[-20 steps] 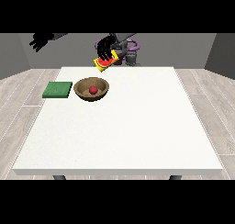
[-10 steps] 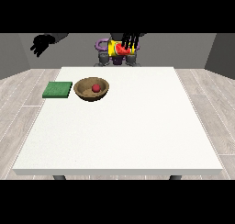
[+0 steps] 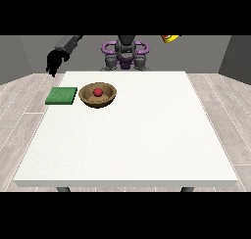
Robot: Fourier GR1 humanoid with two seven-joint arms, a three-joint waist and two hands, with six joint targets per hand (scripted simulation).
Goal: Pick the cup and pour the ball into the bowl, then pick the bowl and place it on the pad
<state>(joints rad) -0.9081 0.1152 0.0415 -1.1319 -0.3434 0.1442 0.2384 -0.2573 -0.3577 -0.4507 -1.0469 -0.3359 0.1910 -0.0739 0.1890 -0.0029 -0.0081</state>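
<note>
From the front, the white surface (image 3: 127, 130) carries a brown bowl (image 3: 98, 95) near its far left part, with the red ball (image 3: 98, 91) lying inside it. Just beside the bowl, toward the view's left, lies the green pad (image 3: 62, 96). The hand at the view's left (image 3: 53, 65) hangs above the surface's far corner, grasping nothing; whether its fingers are clenched cannot be told. At the top right edge, part of the yellow and red cup (image 3: 170, 37) shows, up in the air; the hand there is out of sight.

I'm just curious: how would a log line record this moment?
ball in bowl | bowl beside pad | cup at top edge
</note>
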